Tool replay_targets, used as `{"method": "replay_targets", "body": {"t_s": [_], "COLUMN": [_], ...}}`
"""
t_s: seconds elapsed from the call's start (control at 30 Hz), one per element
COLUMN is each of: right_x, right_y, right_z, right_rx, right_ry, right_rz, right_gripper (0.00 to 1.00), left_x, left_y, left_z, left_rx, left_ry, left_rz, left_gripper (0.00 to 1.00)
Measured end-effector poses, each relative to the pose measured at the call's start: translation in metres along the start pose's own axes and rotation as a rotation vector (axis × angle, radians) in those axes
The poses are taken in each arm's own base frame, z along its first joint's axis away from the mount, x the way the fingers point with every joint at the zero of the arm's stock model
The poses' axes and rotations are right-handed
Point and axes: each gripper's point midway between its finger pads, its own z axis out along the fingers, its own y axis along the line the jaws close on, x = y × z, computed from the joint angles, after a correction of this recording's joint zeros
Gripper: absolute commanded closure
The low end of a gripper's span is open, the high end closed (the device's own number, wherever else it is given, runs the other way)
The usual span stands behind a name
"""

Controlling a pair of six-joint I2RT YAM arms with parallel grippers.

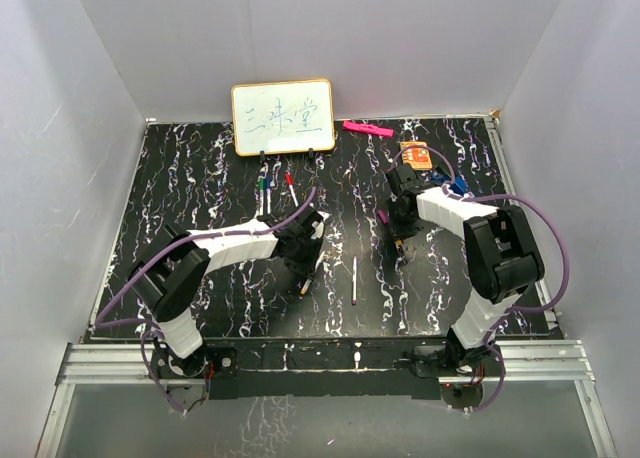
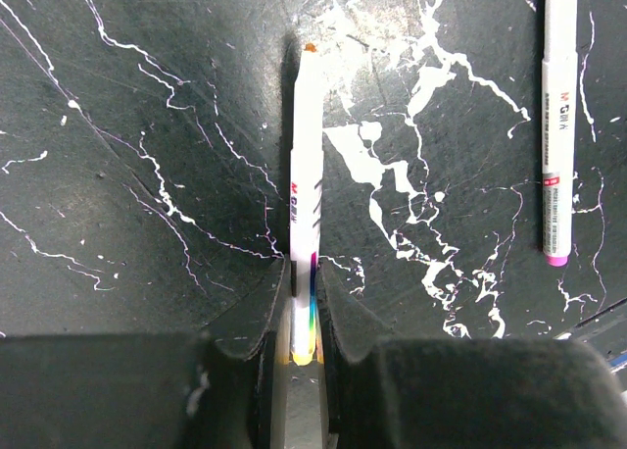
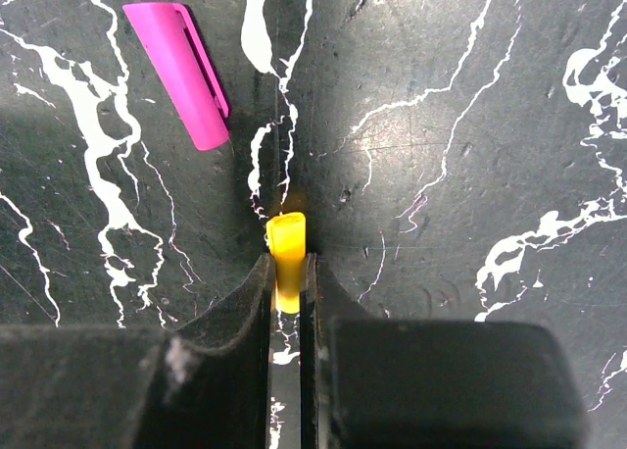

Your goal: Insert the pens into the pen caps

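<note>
In the top view the left gripper (image 1: 306, 270) hangs low over the middle of the table (image 1: 200, 178); the right gripper (image 1: 400, 236) is well apart from it, to the right. A loose pen (image 1: 354, 280) lies flat between them. More pens (image 1: 266, 190) lie near the board (image 1: 283, 118), but they are too small for me to say if they carry caps.

In the left wrist view the left fingers are clamped on the held pen (image 2: 304, 174), close to its yellow end; its orange tip points away from the wrist and is bare. I cannot tell if it is lifted off the table. The loose pen lies to the right, untouched, its pink end toward the camera.

In the right wrist view the right fingers are pressed together on the yellow cap (image 3: 286, 258), which sticks out a little in front of them; a pink cap (image 3: 181, 72) lies on the table to the upper left, apart from them.

I judge that the work is at an early stage; one pen and one cap are each gripped, but they are not yet joined. The pink pair is waiting.
</note>
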Motion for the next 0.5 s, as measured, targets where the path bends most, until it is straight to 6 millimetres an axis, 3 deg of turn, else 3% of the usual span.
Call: {"method": "replay_targets", "body": {"t_s": [0.27, 0.5], "right_x": [-0.002, -0.049], "right_y": [-0.007, -0.001], "right_z": [-0.015, -0.08], "right_rx": [0.041, -0.03], "right_ry": [-0.049, -0.314], "right_rz": [0.04, 0.109], "right_gripper": [1.0, 1.0], "left_x": [-0.002, 0.001], "left_y": [0.012, 0.026], "left_z": [-0.004, -0.011], "left_rx": [-0.042, -0.098], "left_ry": [-0.029, -0.049], "left_rz": [0.003, 0.014], "left_gripper": [1.0, 1.0]}}
